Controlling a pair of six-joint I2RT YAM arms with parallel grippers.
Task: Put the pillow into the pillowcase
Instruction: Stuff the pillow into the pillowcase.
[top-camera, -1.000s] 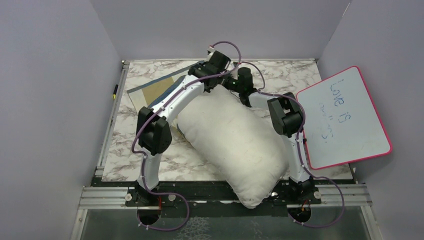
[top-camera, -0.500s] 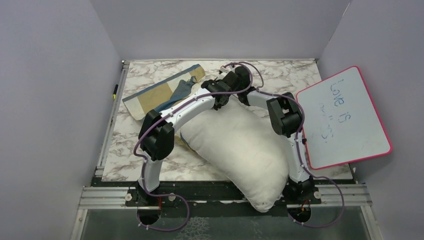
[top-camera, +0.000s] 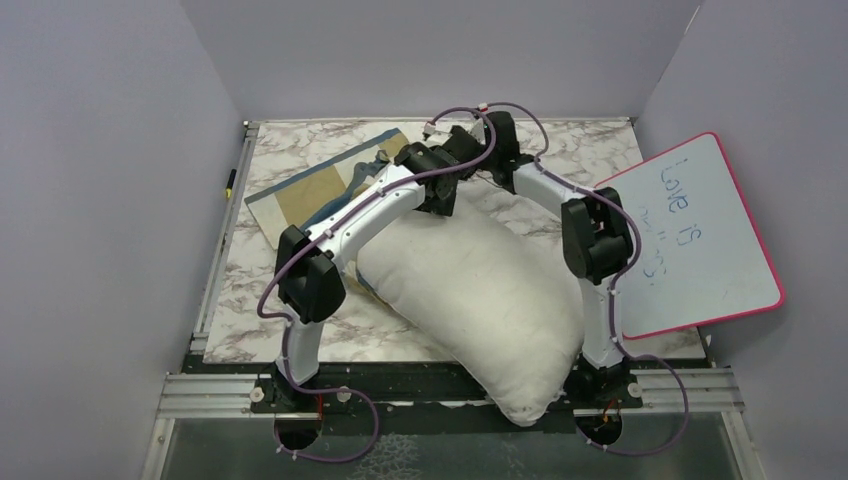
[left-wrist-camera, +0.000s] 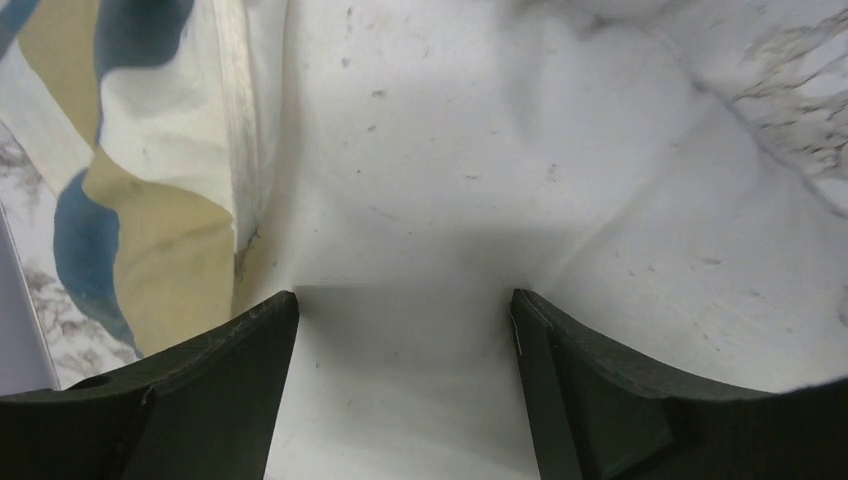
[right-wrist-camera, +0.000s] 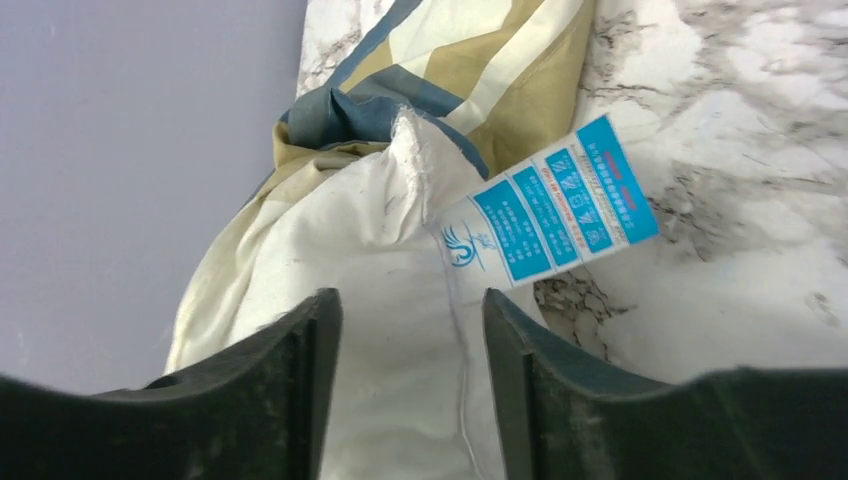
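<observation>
Left hand (left-wrist-camera: 402, 298) and right hand (right-wrist-camera: 410, 297) opened over pillow (top-camera: 470, 290).

You see pillow (top-camera: 480, 290): matt, speckled off-white cloth. Pillowcase (top-camera: 300, 195): thin smooth cloth. Table (top-camera: 580, 145): marble-look, smooth.

Your left arm (top-camera: 365, 205) and right arm (top-camera: 597, 325), white link shells, black joint housings, purple cables (top-camera: 272, 290) routed along each, black curved fingers (left-wrist-camera: 200, 400), black bases (top-camera: 297, 385).

The whiteboard (top-camera: 715, 250) reads "Love is"; the blue tag (right-wrist-camera: 548, 215) on the pillow (right-wrist-camera: 340, 255) is unreadable
</observation>
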